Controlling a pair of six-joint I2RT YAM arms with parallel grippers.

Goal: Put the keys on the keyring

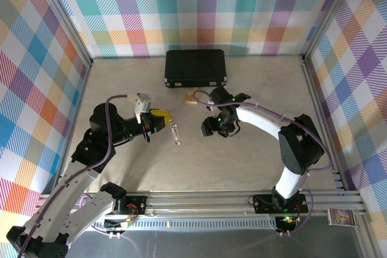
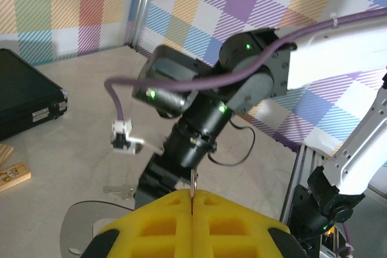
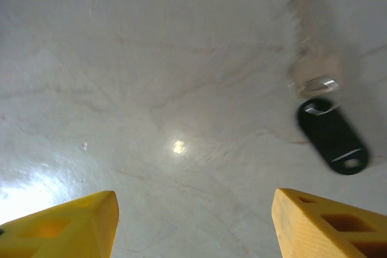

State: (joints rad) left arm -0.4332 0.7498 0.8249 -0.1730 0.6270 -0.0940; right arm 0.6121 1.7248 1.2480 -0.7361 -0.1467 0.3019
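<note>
Nearest the near edge of the table, my left gripper is pressed fully shut. Its yellow pads meet, and a thin metal sliver stands up out of the seam. I take that sliver for the keyring seen edge-on (from above it reads as a narrow toothed silver strip just beside those fingertips, toward the table's middle). So I judge the ring is in my grip and held out ready, though I cannot tell how securely.

A little farther in, my right gripper hangs over bare table with its jaws spread wide and nothing between them. The keys (really one silvery key and a black oblong tag) lie flat on the table, ahead of those fingers and off to the right in the wrist view. They are joined by a small silver ring, and neither pad touches them.

Farther on, a tan piece lies on the table. The black case sits shut at the middle of the far edge.

By my reckoning only the ring-holding half is done. Picking up the key and threading it onto the ring are both left.
</note>
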